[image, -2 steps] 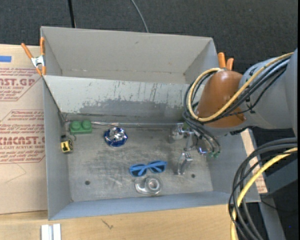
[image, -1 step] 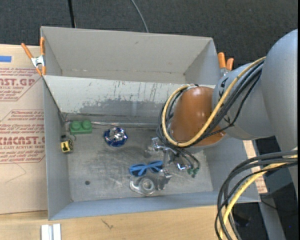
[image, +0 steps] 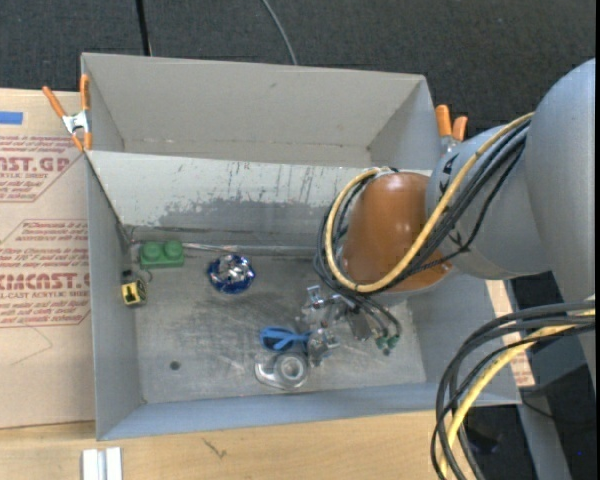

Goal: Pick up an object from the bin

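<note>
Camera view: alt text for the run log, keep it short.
The arm's gripper sits low in the grey bin, toward the floor's lower right, beside a small blue object and a clear ring-shaped piece. Farther left lie a blue-and-silver ball, a green block and a small yellow-and-black item by the left wall.

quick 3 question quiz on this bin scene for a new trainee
1. True or false: the green block lies at the left of the bin, well apart from the gripper.
2. Which thing lies nearest the gripper? A) blue piece B) small yellow thing C) blue-silver ball
3. Fill in: the arm reaches in from the view's ____.
Key: 1 true; 2 A; 3 right.
</note>
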Robot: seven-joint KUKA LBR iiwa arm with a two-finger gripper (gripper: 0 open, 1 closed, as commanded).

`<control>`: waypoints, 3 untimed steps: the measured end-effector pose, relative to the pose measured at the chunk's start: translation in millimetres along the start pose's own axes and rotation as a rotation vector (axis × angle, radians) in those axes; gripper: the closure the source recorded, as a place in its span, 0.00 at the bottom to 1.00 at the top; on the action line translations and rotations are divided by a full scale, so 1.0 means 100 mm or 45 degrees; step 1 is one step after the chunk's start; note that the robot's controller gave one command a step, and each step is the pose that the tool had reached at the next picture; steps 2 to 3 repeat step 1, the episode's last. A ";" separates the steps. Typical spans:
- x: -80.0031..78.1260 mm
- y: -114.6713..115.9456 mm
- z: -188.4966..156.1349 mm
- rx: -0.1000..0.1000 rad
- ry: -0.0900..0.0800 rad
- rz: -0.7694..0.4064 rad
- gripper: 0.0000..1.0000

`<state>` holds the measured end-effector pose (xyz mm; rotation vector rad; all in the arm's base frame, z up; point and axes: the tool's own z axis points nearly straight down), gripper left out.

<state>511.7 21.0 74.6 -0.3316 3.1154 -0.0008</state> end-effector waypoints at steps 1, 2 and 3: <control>-0.14 -0.03 -1.35 0.001 -0.001 0.006 1.00; -0.14 -0.03 -1.35 0.001 -0.001 0.006 1.00; -0.14 -0.03 -1.35 0.001 -0.001 0.006 1.00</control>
